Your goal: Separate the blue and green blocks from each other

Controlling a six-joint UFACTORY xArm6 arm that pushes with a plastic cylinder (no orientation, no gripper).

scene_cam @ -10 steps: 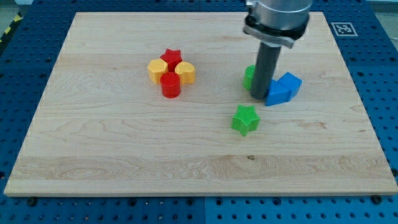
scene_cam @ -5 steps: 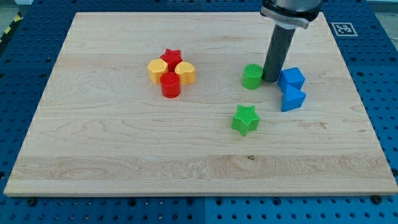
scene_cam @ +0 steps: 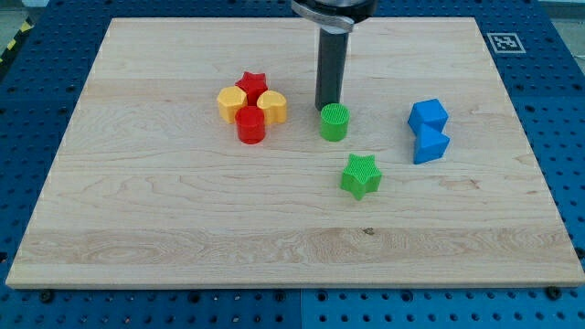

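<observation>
My tip (scene_cam: 327, 106) rests on the board just above the green cylinder (scene_cam: 335, 122), at or very near its top-left edge. A green star (scene_cam: 361, 175) lies below and slightly right of the cylinder. Two blue blocks sit touching at the view's right: one (scene_cam: 428, 116) above the other (scene_cam: 430, 145). A wide gap separates the green cylinder from the blue pair.
A tight cluster sits left of my tip: a red star (scene_cam: 251, 86), a yellow block (scene_cam: 231, 103), a yellow block (scene_cam: 272, 107) and a red cylinder (scene_cam: 250, 125). The wooden board (scene_cam: 183, 219) lies on a blue pegboard; a marker tag (scene_cam: 502, 42) sits at its top right corner.
My tip has moved left from between the green cylinder and the blue blocks to above the cylinder. The green cylinder has slid left and slightly down, away from the blue blocks.
</observation>
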